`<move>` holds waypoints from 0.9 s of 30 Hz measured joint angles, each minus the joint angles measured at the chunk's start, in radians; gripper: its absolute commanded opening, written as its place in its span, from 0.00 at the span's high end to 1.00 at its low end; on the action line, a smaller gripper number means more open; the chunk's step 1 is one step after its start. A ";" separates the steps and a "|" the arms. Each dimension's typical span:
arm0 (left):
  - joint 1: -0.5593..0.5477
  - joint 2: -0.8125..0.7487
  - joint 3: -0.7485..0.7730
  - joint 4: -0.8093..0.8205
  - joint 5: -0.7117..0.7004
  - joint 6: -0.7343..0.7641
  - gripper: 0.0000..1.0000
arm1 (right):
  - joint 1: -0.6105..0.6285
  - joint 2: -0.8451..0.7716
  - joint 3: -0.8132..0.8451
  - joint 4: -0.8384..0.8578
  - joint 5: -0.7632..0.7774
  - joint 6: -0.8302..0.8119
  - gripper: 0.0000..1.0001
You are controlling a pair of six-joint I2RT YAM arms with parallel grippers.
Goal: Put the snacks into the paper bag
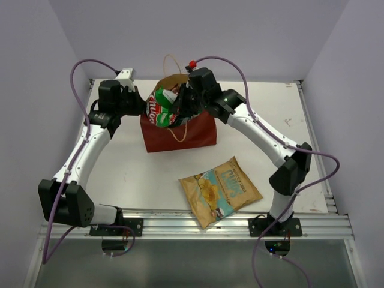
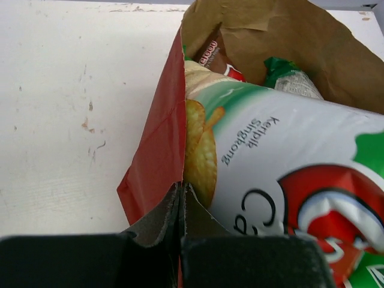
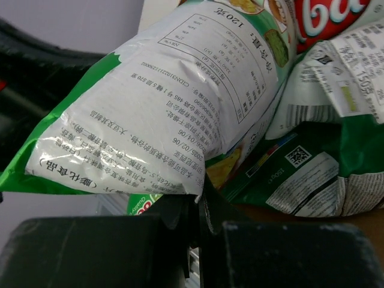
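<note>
The reddish-brown paper bag (image 1: 186,133) stands open at the table's back middle. My left gripper (image 1: 141,109) is shut on the bag's left rim, seen in the left wrist view (image 2: 180,187) on the red wall (image 2: 156,150). My right gripper (image 1: 182,103) is shut on a corner of the pale white-green packet with red logo (image 1: 158,109), which lies half in the bag's mouth (image 2: 288,174) (image 3: 162,102); the grip shows in the right wrist view (image 3: 198,199). The dark brown-red cassava packet (image 2: 210,53) and green-white packet (image 2: 289,77) (image 3: 300,171) are inside. The tan-yellow packet (image 1: 220,190) lies on the table in front.
The white table (image 1: 132,180) has a metal rail along its near edge (image 1: 198,225). Grey walls close in the back and sides. The bag's cord handle (image 1: 177,135) hangs over its front face.
</note>
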 measured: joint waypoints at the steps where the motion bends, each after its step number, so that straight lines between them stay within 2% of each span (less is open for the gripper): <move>1: -0.001 0.000 0.000 -0.010 -0.005 0.001 1.00 | -0.009 0.025 0.016 -0.005 -0.002 0.010 1.00; 8: -0.001 -0.018 0.000 -0.045 -0.042 0.002 1.00 | -0.057 0.171 0.191 -0.096 -0.003 0.055 1.00; 12: -0.001 -0.046 0.000 -0.048 -0.049 0.002 1.00 | -0.068 0.314 0.446 -0.218 0.029 0.040 1.00; 15: -0.002 -0.069 0.000 -0.037 -0.042 0.000 1.00 | -0.068 0.391 0.570 -0.280 0.067 0.015 1.00; 18: -0.005 -0.091 0.000 -0.023 -0.034 0.000 1.00 | -0.072 0.397 0.550 -0.305 0.108 -0.009 1.00; 27: -0.008 -0.095 -0.021 0.078 -0.032 -0.010 1.00 | -0.077 0.235 0.272 -0.315 0.161 -0.079 1.00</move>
